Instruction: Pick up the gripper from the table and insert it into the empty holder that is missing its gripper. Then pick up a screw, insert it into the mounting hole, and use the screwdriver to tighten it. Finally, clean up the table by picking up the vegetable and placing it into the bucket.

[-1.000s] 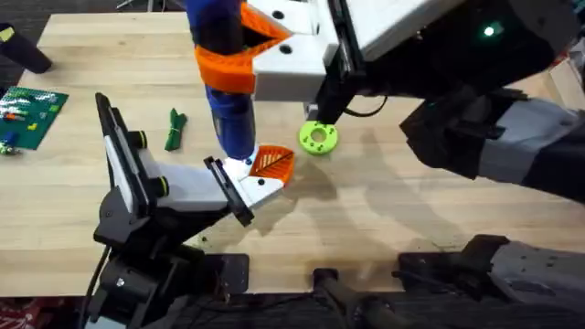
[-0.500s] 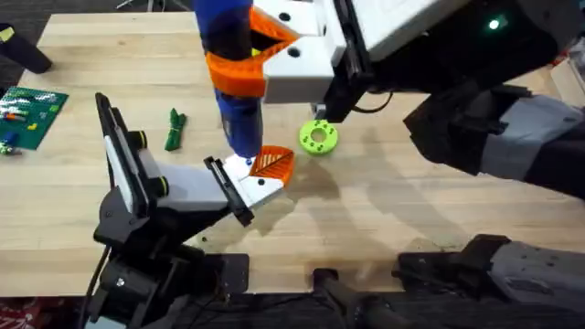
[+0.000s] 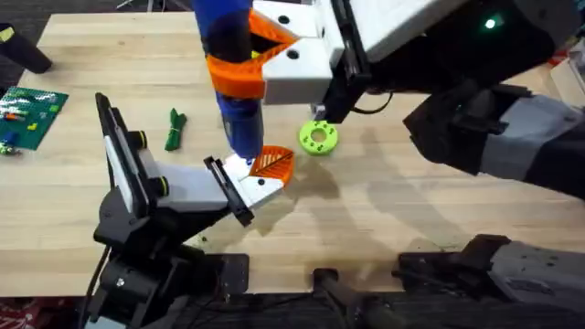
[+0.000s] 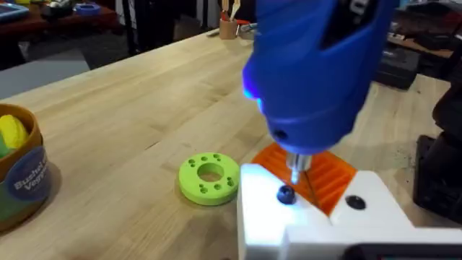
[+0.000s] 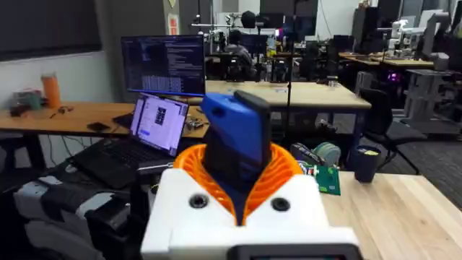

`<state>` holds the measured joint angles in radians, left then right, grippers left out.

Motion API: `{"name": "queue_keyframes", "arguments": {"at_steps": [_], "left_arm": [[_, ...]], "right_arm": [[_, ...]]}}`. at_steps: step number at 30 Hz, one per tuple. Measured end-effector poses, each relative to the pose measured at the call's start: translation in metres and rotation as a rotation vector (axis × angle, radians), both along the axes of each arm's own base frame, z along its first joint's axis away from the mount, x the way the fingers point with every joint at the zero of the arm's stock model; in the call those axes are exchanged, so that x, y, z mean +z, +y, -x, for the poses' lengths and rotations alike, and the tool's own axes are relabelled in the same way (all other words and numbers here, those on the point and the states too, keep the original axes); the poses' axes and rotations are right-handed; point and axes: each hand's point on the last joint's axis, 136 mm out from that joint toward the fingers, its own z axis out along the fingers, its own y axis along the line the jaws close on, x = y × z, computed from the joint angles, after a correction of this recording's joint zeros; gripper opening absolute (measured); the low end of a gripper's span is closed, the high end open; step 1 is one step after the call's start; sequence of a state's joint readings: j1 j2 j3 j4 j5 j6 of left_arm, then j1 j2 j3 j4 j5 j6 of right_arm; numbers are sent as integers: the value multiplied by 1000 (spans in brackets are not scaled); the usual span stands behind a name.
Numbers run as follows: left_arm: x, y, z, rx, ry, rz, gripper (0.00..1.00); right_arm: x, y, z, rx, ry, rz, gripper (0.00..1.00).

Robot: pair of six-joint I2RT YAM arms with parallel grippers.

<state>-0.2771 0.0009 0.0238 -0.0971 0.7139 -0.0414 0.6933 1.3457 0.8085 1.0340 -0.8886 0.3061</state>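
I am in the screw-tightening step. My right gripper (image 3: 239, 66), with its orange ribbed pads, is clamped around the blue screwdriver (image 3: 233, 87) and holds it upright over the white holder (image 3: 249, 185). The small orange gripper (image 3: 272, 162) is already seated in that holder, lying just to the right of the screwdriver's tip. In the left wrist view the screwdriver's thin metal bit (image 4: 294, 165) points down at a dark screw head (image 4: 286, 194) on the holder's white face; it looks just above the screw, though I cannot be sure from this angle whether it touches. A second dark fastener (image 4: 354, 202) sits to the right of it. My next move, as I judge it, calls for lowering the bit squarely into the screw head and turning without tilting. My left arm's fingers are together. Still to be cleared: the dark green vegetable (image 3: 174, 129) lies on the table to the left of the holder, well apart from the bucket (image 4: 19, 173). A lime-green disc (image 3: 317, 138) rests to the right of the holder.
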Motion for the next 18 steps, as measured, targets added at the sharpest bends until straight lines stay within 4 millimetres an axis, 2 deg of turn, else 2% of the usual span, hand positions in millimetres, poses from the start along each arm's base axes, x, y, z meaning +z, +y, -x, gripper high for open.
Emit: {"name": "queue_keyframes", "arguments": {"at_steps": [18], "left_arm": [[0,0,0,0,0,0,13]], "right_arm": [[0,1,1,-2,-12,-2,37]]}}
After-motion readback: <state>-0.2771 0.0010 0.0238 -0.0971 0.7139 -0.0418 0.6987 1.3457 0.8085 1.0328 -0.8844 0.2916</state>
